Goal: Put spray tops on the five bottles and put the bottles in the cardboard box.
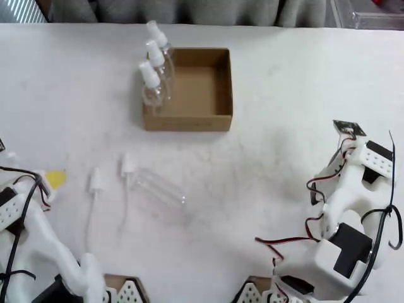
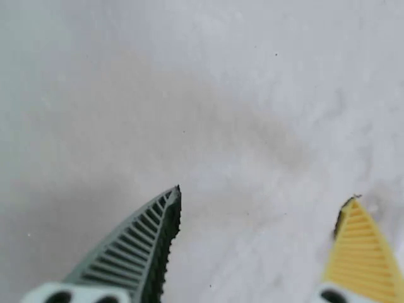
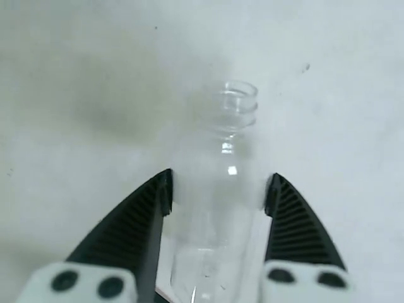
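Observation:
In the right wrist view a clear bottle (image 3: 237,107) with a bare open neck stands between the black fingers of my right gripper (image 3: 221,175), which is shut on its sides. My left gripper (image 2: 265,193) is open over bare table, with nothing between its grey and yellow fingers. In the high view its yellow finger (image 1: 55,178) shows at the left edge. Another clear bottle (image 1: 158,187) lies on its side mid-table, with a white spray top (image 1: 128,167) at its neck end. A second spray top (image 1: 96,182) lies further left. Three capped bottles (image 1: 156,88) stand along the cardboard box's (image 1: 214,88) left wall.
The right arm (image 1: 353,189) with its loose cables takes up the table's right front. The left arm's base (image 1: 57,271) sits at the front left. Bare white tabletop lies between the box and the right arm.

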